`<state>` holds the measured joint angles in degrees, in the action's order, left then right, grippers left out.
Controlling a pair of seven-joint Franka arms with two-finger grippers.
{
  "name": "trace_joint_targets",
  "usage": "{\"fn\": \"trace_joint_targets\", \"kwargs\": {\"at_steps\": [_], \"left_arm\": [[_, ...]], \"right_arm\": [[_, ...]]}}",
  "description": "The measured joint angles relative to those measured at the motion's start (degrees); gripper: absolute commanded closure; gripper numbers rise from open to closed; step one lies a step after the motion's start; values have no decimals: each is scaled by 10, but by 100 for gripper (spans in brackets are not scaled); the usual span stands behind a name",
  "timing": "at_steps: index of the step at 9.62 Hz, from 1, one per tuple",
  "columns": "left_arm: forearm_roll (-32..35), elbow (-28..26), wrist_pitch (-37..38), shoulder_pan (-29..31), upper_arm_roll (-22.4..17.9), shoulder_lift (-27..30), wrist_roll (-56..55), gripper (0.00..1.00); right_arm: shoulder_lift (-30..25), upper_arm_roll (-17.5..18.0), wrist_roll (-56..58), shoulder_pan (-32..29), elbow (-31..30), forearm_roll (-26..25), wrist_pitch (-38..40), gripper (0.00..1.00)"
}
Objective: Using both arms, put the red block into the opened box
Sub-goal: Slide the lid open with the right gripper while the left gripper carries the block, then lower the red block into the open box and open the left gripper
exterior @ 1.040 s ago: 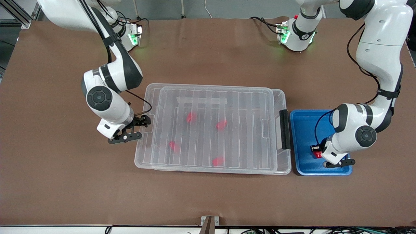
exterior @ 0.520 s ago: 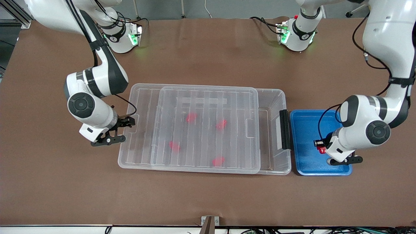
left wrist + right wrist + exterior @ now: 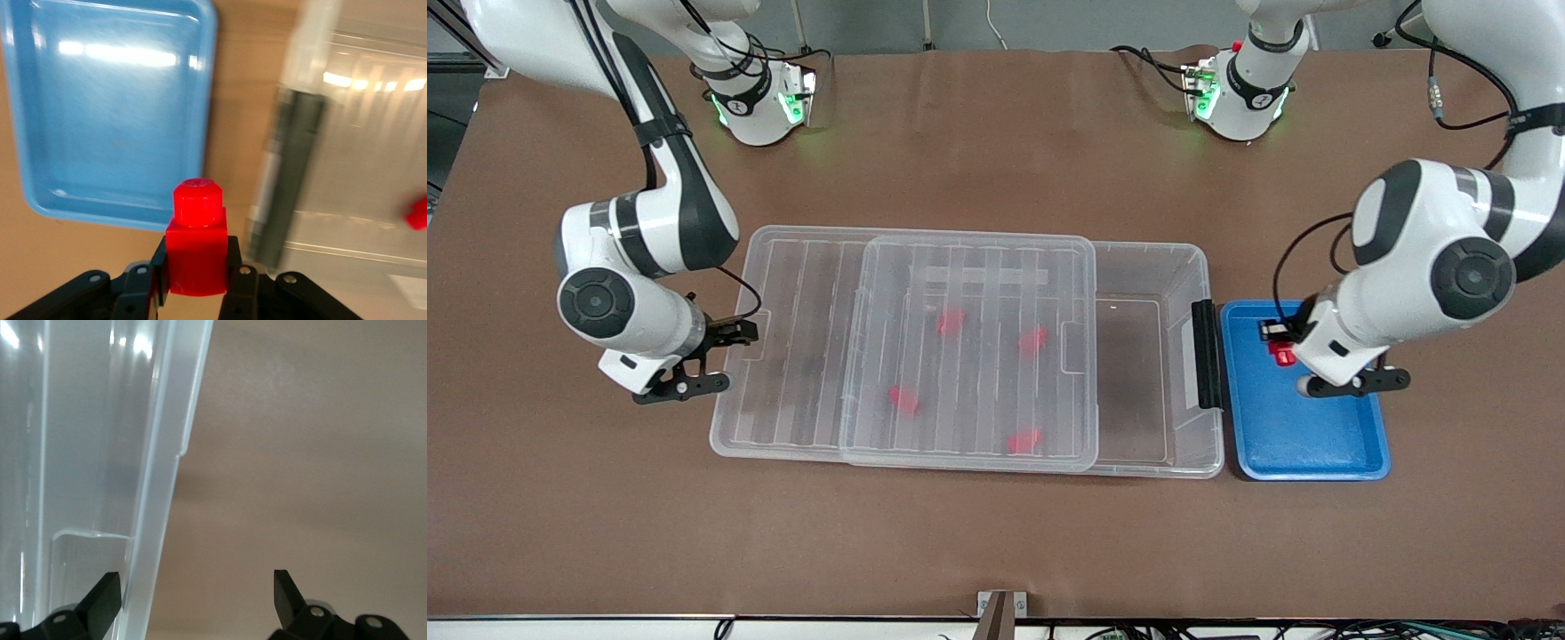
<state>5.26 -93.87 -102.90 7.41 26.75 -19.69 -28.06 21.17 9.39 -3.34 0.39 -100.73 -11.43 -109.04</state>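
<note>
A red block (image 3: pixel 197 248) is pinched in my shut left gripper (image 3: pixel 195 267), its stub pointing away from the jaws. In the front view that gripper (image 3: pixel 1279 345) hangs over the blue tray (image 3: pixel 1316 444) with the red block (image 3: pixel 1283 357), beside the opened box (image 3: pixel 1129 373). The ribbed clear lid (image 3: pixel 800 356) lies partly slid off toward the right arm's end, so the box's black-clip (image 3: pixel 1207 354) end is uncovered. Several more red blocks (image 3: pixel 1033 339) show through the lid. My right gripper (image 3: pixel 727 342) is open at the lid's short edge, with the lid rim (image 3: pixel 150 540) between its fingers (image 3: pixel 107 597).
The blue tray (image 3: pixel 113 113) holds nothing and sits on the brown table just past the box's clip end. Both arm bases (image 3: pixel 760 98) stand along the table edge farthest from the front camera. Bare brown table (image 3: pixel 300 453) lies on one side of the right gripper.
The right gripper has moved toward the right arm's end, dragging the lid with it and uncovering the box's clip end. The left gripper has risen from the tray with the red block.
</note>
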Motion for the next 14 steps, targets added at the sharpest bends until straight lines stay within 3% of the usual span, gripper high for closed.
{"fn": "trace_joint_targets", "kwargs": {"at_steps": [2,6,8,10,12,13,14], "left_arm": [[0,-11,-23,-17,55,-1,-95,100],[14,-58,-123,-84,60,-35,-161,100],[55,-118,-227,-89,60,-68,-162,99],[102,-140,-280,-92,60,-111,-162,95],[158,-142,-319,-91,59,-153,-163,87],[179,-141,-328,-90,58,-166,-165,77],[193,-141,-330,-90,58,-173,-168,49]], "right_arm": [[0,-1,17,-15,1,-12,7,0],[-1,-2,29,-26,18,-13,24,0],[-2,-1,23,-26,31,-13,32,0],[-18,2,-33,-25,61,-13,54,0],[-83,0,-65,-25,81,13,83,0],[-125,-12,-65,-26,84,36,104,0],[-164,-29,-61,-26,85,55,121,0]]}}
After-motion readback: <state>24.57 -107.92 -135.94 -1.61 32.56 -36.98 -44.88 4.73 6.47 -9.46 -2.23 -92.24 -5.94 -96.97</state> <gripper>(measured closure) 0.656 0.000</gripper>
